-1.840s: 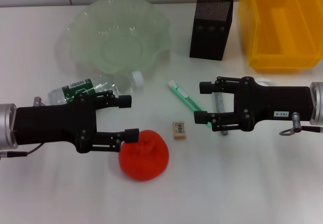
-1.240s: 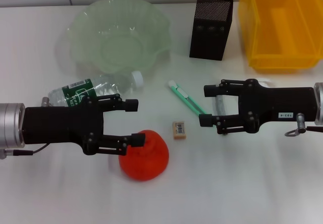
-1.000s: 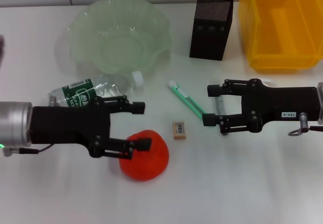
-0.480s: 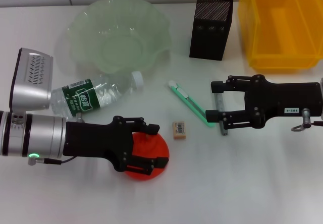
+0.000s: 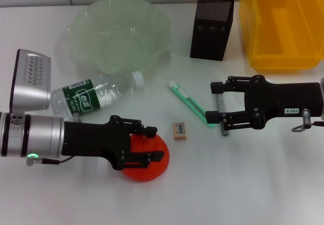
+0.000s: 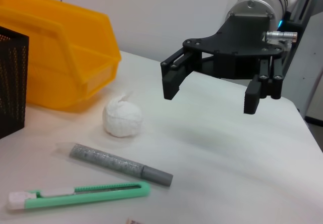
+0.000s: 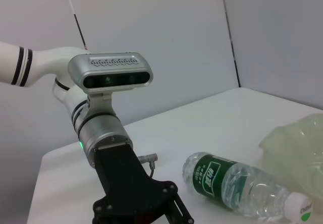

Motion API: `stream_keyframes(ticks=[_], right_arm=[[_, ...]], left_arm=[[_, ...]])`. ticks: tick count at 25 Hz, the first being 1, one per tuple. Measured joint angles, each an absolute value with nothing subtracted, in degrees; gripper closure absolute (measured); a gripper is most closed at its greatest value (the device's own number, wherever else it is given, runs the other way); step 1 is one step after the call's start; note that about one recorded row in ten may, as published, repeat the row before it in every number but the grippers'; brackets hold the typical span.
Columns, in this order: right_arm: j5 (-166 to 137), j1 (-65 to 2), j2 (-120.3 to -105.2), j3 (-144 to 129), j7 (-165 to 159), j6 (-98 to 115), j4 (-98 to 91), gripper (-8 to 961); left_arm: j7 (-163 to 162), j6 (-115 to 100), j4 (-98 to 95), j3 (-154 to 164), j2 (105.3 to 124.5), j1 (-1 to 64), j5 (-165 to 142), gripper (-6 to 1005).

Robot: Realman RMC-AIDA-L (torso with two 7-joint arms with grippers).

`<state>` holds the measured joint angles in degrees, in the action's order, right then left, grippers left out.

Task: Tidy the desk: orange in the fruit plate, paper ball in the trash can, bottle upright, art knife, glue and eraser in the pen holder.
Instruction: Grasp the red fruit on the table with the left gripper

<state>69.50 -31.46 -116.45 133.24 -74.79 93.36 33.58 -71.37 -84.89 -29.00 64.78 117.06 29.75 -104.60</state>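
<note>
- The black left gripper [image 5: 153, 143] sits low over the round red-orange orange [image 5: 152, 159] on the plain white desk [image 5: 243, 184], fingers apart around it.
- The black right gripper [image 5: 214, 103] hovers spread above the thin grey glue stick [image 5: 219, 106].

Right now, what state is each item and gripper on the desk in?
Red-orange round orange: on the white desk, left gripper open around it.
Clear plastic bottle: lying on its side.
Pale-green glass fruit plate: empty.
Black mesh pen holder: upright.
Mint-green art knife, grey glue stick, tan eraser, white paper ball: lying loose.
Right gripper: open, over the glue stick.
</note>
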Motion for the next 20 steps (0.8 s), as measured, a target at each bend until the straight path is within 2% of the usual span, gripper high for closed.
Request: stream_keyframes(ticks=[2, 12, 16, 20], right_arm=[[69.5, -31.4, -116.45, 133.2, -74.6, 93.5, 33.6, 182], [69.4, -30.9, -116.45, 133.2, -74.4, 93.8, 33.6, 190], [69.4, -30.7, -116.45, 133.2, -74.3, 93.8, 33.6, 193], [69.4, -30.7, -116.45, 133.2, -74.3, 93.7, 33.6, 195]], left_arm=[[-71.3, -84.8, -29.0, 64.8, 116.95, 29.6, -104.6, 270], [-71.6, -83.7, -30.8, 63.8, 117.28, 28.3, -104.6, 499], [-72.0, -83.7, -32.7, 62.2, 117.54, 27.2, -104.3, 709], [-72.0, -83.7, -32.8, 61.9, 117.6, 27.2, -104.5, 836]])
